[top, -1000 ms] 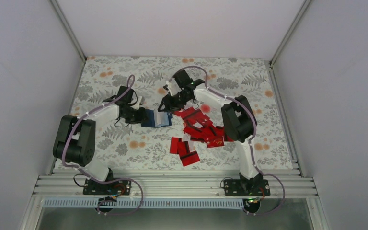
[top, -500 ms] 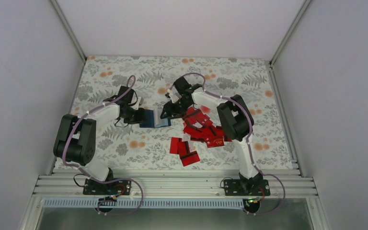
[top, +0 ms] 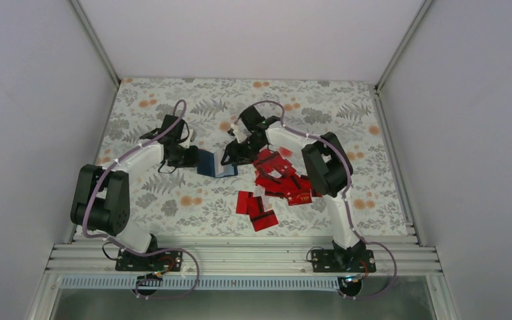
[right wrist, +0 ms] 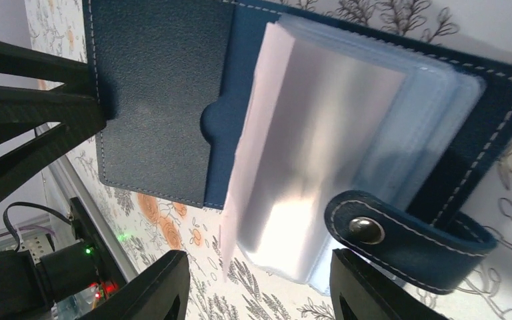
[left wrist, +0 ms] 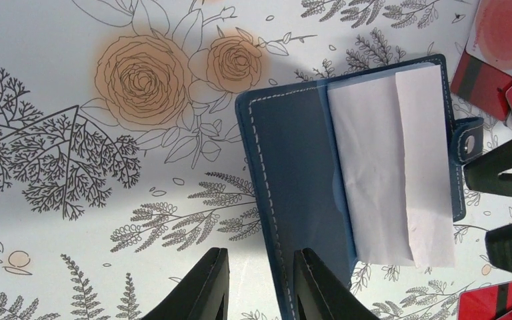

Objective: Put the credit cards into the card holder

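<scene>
1. The table (top: 347,107): everything is bunched around its middle, where both arms can get at it.
2. The credit cards (top: 277,181): a loose red heap just right of the middle, trailing toward the near edge. I can't see any in a pocket, so I'd say loading hasn't started.
3. The card holder (left wrist: 293,187): lying open just left of the heap, clear sleeves (right wrist: 347,120) fanned up. It's probably spread like that so a pocket is reachable.
4. The left gripper (left wrist: 260,257): jaws slightly parted, straddling the cover's outer edge with nothing clamped. My guess is it's steadying the cover so the holder doesn't skid.
5. The right gripper (right wrist: 257,280): spread wide and empty over the sleeves.
6. The snap strap (right wrist: 427,250): undone, flopped toward the heap side.
</scene>
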Controlling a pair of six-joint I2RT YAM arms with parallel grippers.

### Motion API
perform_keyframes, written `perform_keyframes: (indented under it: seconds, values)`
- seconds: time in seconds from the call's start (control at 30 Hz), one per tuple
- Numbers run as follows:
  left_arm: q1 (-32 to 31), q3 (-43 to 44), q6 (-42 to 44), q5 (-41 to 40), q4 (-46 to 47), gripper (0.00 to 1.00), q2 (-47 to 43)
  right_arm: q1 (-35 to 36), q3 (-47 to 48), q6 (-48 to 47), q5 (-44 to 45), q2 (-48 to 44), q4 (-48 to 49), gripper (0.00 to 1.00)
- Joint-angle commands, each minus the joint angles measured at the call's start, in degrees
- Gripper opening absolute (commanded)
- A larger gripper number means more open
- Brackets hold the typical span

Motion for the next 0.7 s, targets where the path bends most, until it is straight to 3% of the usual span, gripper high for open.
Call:
perform_keyframes:
  seconds: [0.0, 0.67]
  values:
    - [0.04, -0.92, 1.05, -0.84, 0.13, 0.26, 0.44, 1.34, 1.41, 1.1, -1.56, -2.16, 0.38, 0.54]
    - [0.04, -3.52, 1.08, 0.81, 2.42, 0.08, 1.87, 2.4, 0.94, 1.94, 0.11, 2.83, 1.43, 0.54]
